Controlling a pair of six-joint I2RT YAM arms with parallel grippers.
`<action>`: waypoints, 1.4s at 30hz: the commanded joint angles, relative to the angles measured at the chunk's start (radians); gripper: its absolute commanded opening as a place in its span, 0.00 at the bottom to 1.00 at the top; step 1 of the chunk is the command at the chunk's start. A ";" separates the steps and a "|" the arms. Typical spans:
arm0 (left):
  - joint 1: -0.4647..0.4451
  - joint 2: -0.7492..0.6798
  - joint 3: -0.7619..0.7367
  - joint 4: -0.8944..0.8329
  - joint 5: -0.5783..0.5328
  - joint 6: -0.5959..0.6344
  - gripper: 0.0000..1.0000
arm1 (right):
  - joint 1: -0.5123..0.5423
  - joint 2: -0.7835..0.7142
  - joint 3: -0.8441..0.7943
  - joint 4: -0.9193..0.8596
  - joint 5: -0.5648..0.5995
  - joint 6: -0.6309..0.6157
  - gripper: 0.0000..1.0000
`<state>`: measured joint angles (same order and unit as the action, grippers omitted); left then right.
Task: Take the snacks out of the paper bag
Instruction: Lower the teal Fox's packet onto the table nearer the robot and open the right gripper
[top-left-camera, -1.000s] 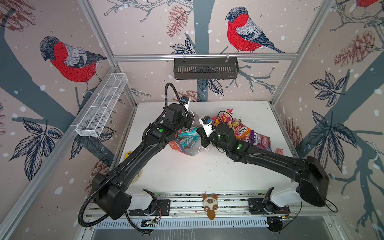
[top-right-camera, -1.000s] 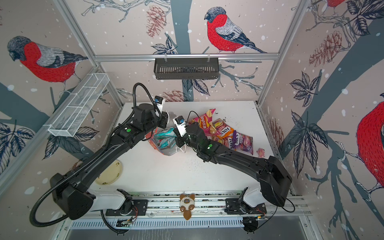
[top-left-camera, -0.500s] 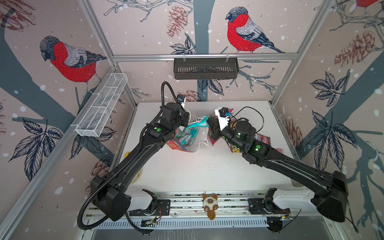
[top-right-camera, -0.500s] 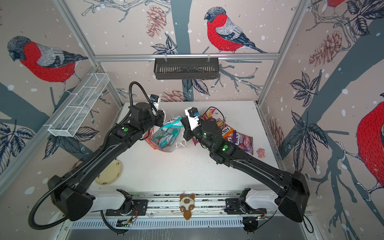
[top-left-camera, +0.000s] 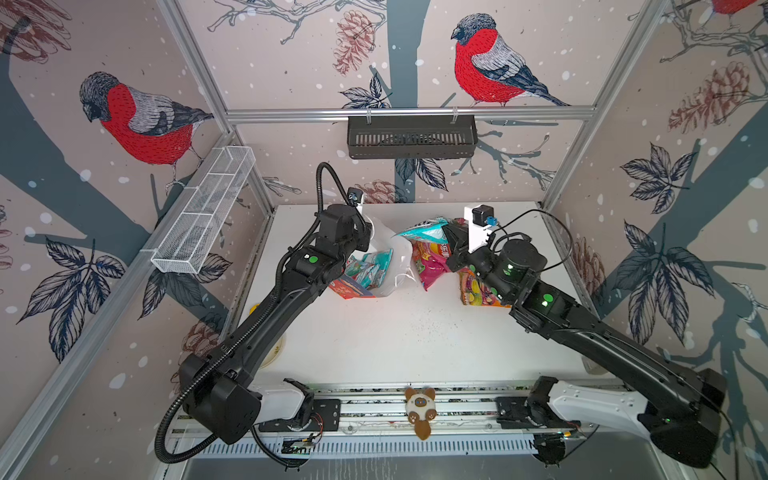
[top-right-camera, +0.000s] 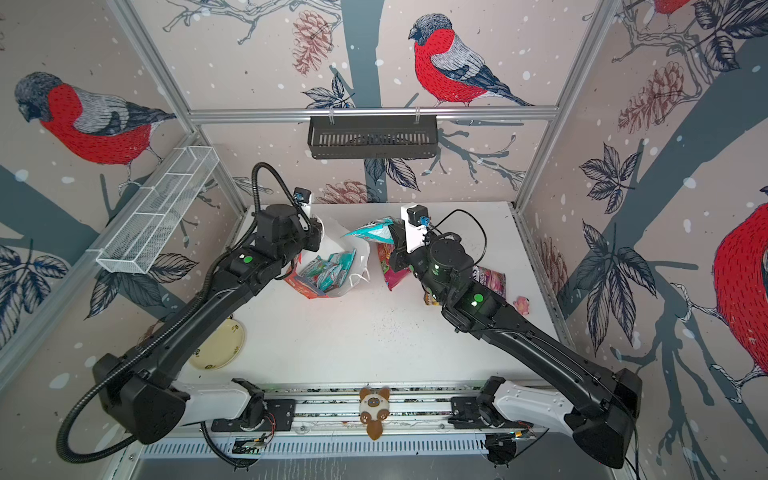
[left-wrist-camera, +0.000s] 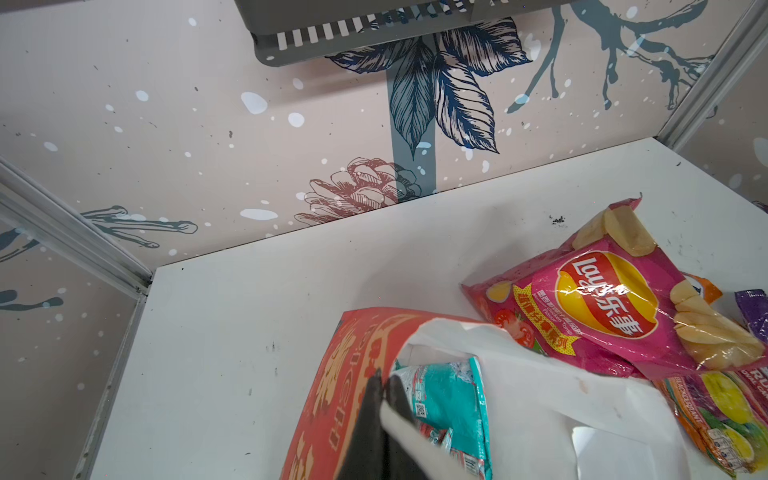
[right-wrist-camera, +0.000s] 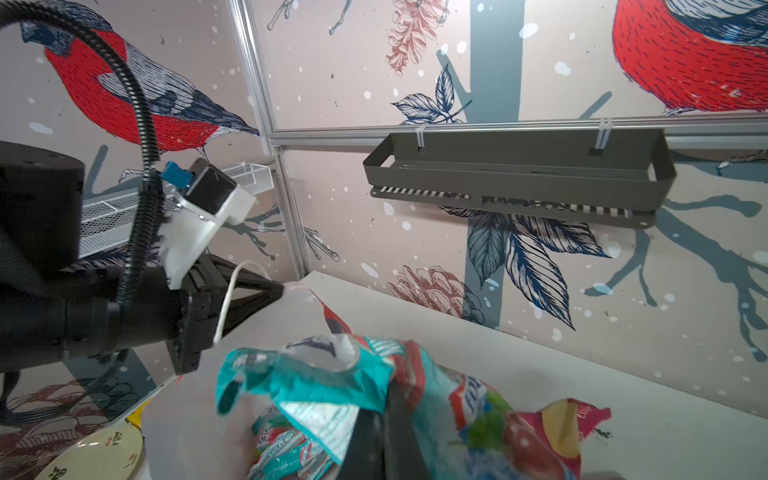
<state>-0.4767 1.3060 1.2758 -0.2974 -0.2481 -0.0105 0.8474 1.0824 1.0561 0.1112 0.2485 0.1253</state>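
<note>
Several teal FOX'S pkts (top-left-camera: 370, 270) lie in the red paper bag (left-wrist-camera: 340, 374) at ~11 o'clock, your L gripper (left-wrist-camera: 382, 386) pinched shut on its rim, R gripper (right-wrist-camera: 386, 415) clamped on one teal pkt (right-wrist-camera: 316, 374) held up beside the mouth: mid-extraction, I'd say, so next swing it to the 1 o'clock pile (top-left-camera: 478, 291) & release.

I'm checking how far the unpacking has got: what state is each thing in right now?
Left gripper: shut on the paper bag's rim.
Right gripper: shut on a teal packet, held up beside the bag's mouth.
Paper bag: tilted, mouth open, other teal packets inside.
Lay's bag: out, lying on the table.
Orange packet: out, on the table.
</note>
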 joint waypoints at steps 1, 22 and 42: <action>0.015 -0.020 -0.017 0.063 -0.033 0.012 0.00 | -0.003 -0.020 -0.012 -0.071 0.085 -0.004 0.00; 0.021 -0.033 -0.045 0.130 0.061 0.014 0.00 | 0.001 0.010 -0.229 -0.442 0.091 0.291 0.00; 0.022 -0.029 -0.029 0.143 0.145 0.016 0.00 | 0.029 0.258 -0.232 -0.386 0.177 0.350 0.00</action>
<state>-0.4557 1.2835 1.2453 -0.2520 -0.1211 -0.0002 0.8719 1.3327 0.8242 -0.2855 0.4217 0.4454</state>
